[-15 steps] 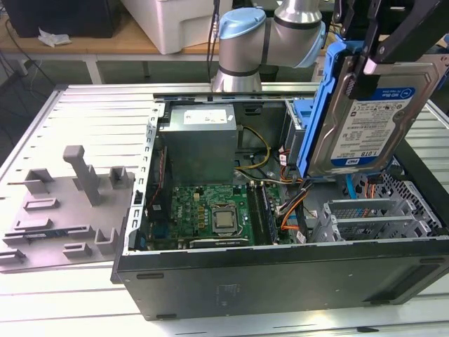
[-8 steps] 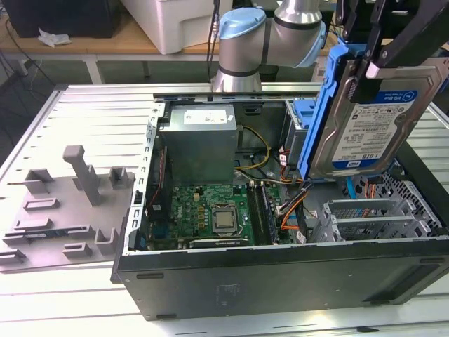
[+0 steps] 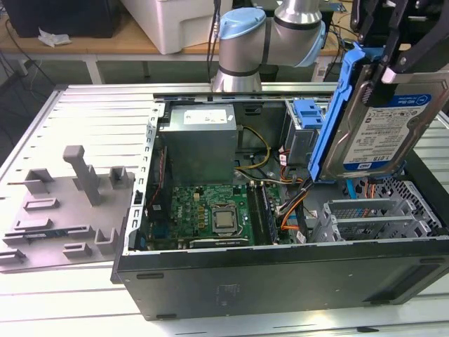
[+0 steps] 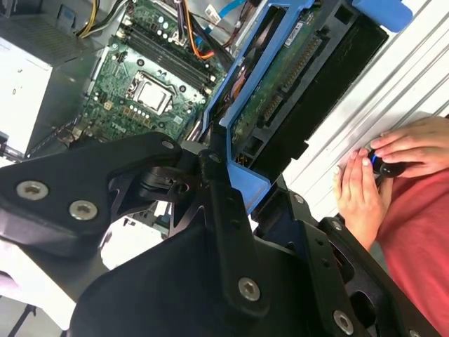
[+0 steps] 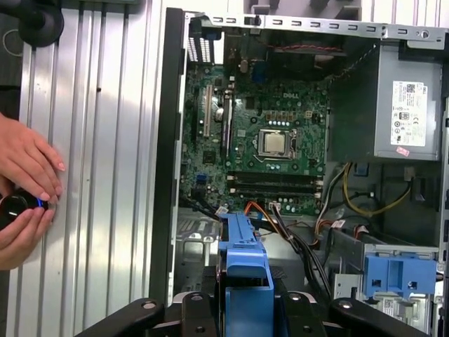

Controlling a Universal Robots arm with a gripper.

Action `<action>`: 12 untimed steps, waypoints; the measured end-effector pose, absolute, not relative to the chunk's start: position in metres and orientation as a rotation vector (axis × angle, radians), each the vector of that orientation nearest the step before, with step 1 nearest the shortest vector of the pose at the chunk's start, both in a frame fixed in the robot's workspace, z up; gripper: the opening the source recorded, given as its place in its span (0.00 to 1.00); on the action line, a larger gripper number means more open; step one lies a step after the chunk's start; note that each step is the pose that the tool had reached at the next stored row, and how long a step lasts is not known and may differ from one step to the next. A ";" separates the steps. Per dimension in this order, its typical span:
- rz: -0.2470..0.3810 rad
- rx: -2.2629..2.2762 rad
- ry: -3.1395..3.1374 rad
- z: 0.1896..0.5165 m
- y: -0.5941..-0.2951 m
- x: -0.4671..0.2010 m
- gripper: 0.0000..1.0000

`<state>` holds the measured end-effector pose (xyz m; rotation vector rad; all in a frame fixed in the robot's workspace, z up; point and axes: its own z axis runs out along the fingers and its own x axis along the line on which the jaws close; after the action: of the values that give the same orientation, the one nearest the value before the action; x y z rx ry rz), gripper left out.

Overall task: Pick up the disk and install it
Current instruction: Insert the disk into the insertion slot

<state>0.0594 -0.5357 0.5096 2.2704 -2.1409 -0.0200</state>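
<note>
The gripper's [image 3: 393,70] black jaws are clamped on the disk [image 3: 382,130], a silver hard drive in blue carrier rails, holding it tilted on edge, label out, above the open computer case [image 3: 280,274] at the exterior view's right. In both wrist views the blue rail runs out from between the jaws [image 4: 245,189] [image 5: 245,309] toward the case's interior. Directly beneath the drive lie orange and black cables [image 3: 291,203] and a perforated metal bay [image 3: 372,217], with the blue bracket [image 3: 309,112] on the drive cage just beside the drive's lower corner. The likeliest trouble, judging from this, is a rail catching the bracket or the cables and twisting the drive in the grip, since the hold sits at one end only. Room is tight on the cage side and open over the motherboard [image 3: 210,210] and toward the power supply [image 3: 200,140]. The case walls fence the sides. A person's hands [image 5: 24,182] rest on the slatted metal surface [image 3: 91,119] outside the case; the grey fixture tray [image 3: 63,210] lies well apart.
</note>
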 end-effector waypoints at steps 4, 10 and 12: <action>-0.026 2.261 -2.157 0.508 -0.537 0.063 0.37; -0.032 2.245 -2.179 0.506 -0.539 0.068 0.37; -0.033 2.240 -2.185 0.506 -0.540 0.069 0.37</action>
<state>0.0691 -0.5398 0.5055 2.2403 -2.1848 -0.0332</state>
